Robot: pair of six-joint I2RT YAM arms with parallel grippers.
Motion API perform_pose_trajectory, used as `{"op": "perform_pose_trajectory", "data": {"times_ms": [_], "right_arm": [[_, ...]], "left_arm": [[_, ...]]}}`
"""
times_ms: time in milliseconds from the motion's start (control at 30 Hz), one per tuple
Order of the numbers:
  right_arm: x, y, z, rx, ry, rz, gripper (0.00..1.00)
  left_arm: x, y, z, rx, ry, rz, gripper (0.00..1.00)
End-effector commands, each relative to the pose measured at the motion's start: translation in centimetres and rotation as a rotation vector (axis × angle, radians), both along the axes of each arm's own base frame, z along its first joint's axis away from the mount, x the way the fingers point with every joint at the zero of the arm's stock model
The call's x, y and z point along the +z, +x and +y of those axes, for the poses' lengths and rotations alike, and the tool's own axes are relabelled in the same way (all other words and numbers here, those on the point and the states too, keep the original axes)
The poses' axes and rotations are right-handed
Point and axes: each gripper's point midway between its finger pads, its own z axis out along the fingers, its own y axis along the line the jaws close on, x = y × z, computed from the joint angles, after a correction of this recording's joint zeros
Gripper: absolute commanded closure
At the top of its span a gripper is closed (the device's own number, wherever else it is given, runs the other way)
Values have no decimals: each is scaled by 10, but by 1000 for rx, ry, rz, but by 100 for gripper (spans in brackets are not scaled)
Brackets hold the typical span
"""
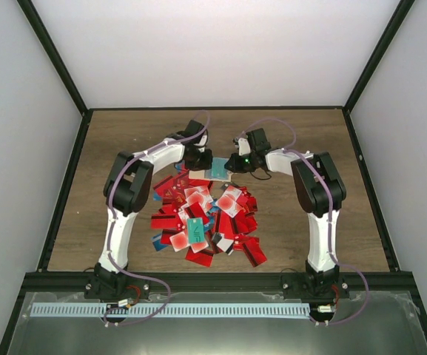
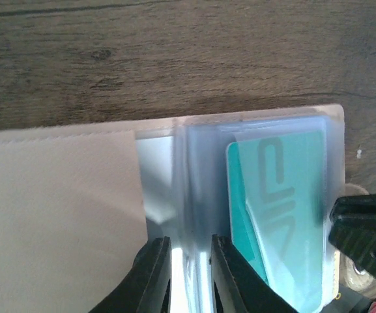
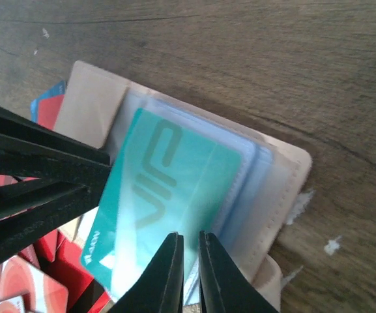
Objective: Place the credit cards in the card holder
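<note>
Claw on right [image 3: 189,238] slightly open beside teal card [image 3: 168,182] at card holder [image 3: 287,175]; left claw [image 2: 189,244]: grip unclear

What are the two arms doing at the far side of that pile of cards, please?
They are loading a card. The right gripper is slightly open beside a teal card, partly slid into a clear pocket of the tan card holder. The left gripper straddles one pocket leaf of the holder, apparently steadying it; whether it clamps is unclear. The remaining credit cards lie heaped on the table.
</note>
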Motion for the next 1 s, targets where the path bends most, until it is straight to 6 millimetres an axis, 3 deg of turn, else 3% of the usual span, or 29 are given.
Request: {"op": "perform_pose_trajectory", "data": {"times_ms": [0,200,433,700,967], "right_arm": [[36,-3,7,29,57,-54,90],[55,-7,13,48,112,-56,86],[58,-9,17,55,162,-31,81],[42,-7,14,35,154,12,74],[25,-4,5,10,142,50,70]], "left_arm": [[15,-5,-2,-23,3,-30,78],[26,-6,1,-29,13,-57,79],[34,-5,-4,-59,-19,-83,83],[19,-10,-24,-122,-115,-41,89],[3,-11,-22,-127,-91,-21,96]]}}
